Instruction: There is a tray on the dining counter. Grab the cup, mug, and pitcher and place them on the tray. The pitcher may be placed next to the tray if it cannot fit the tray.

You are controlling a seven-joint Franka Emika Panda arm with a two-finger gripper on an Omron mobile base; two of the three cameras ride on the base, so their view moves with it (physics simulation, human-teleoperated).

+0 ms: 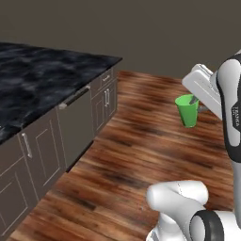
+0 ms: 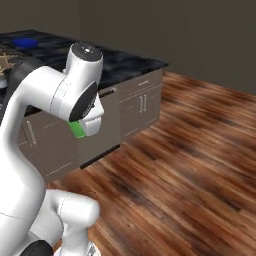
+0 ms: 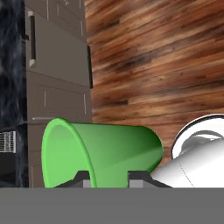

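Note:
My gripper (image 3: 110, 178) is shut on the cup (image 3: 105, 151), a bright green tapered tumbler, with one finger inside the rim and one outside. In the left base view the cup (image 1: 187, 111) hangs upright in the air over the wooden floor, right of the dining counter (image 1: 42, 80), with the gripper (image 1: 193, 100) at its rim. In the right base view a green sliver of the cup (image 2: 77, 129) peeks out under the arm. The blue tray (image 2: 25, 42) lies far back on the counter's black marble top (image 2: 125, 62). The mug and the pitcher are out of view.
Grey cabinet fronts with metal handles (image 1: 75, 120) run below the counter, and its corner (image 1: 117, 59) juts toward the floor. Brown plank floor (image 1: 136, 155) spreads to the right of the counter. My own white arm (image 2: 55, 95) blocks much of the right base view.

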